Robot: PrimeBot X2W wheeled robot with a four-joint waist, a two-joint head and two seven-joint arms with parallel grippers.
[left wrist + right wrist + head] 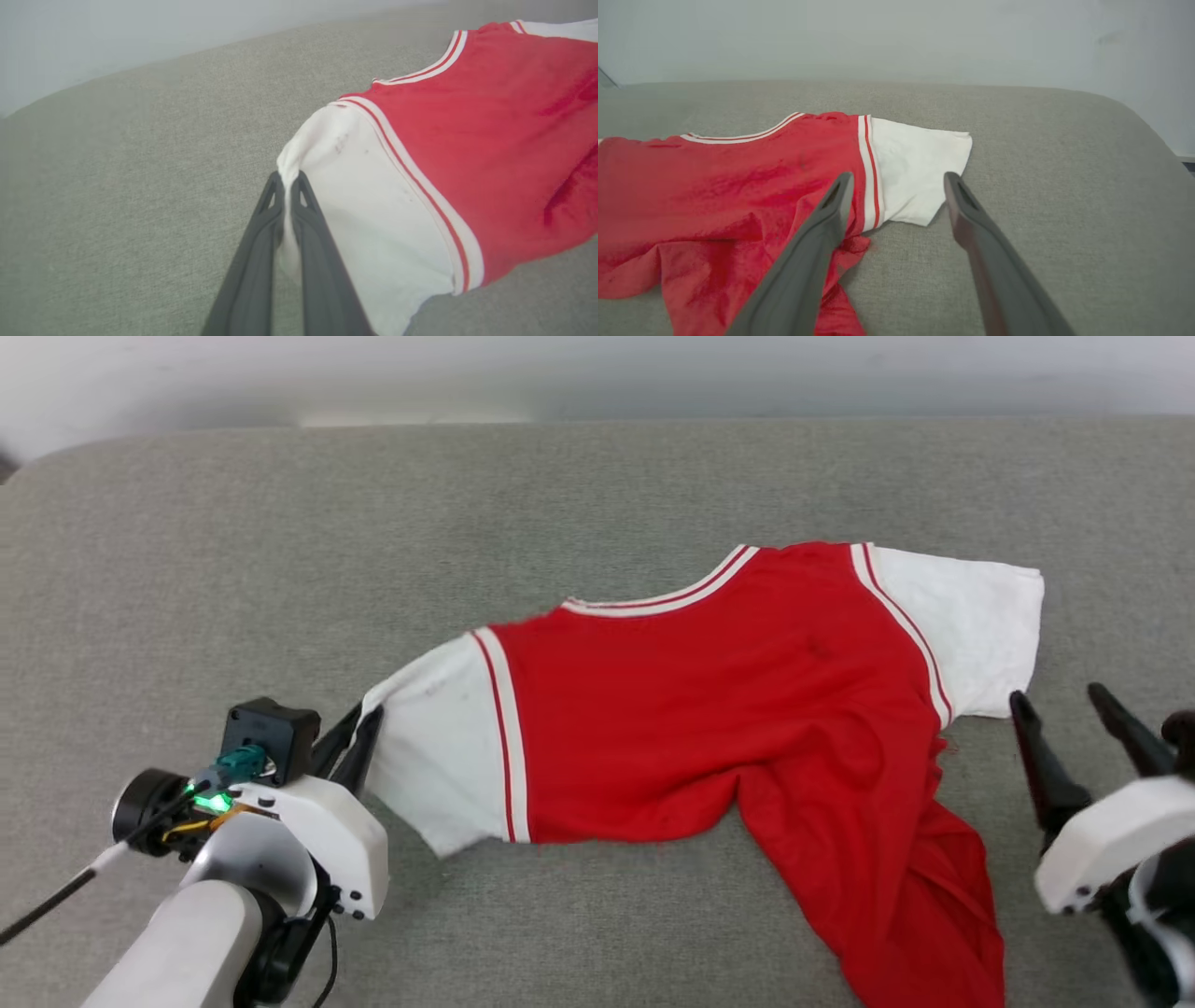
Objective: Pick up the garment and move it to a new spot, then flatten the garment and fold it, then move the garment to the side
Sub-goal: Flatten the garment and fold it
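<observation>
The left hand [362,723] has its two fingers pinched tight on the edge of one white sleeve of the garment [700,709], near the front left of the grey surface [280,541]. The right hand [1057,695] has its fingers spread wide and holds nothing. It is just beside the other white sleeve, by the right edge. The garment lies between them, red side up, with its bottom bunched toward the front right corner.
</observation>
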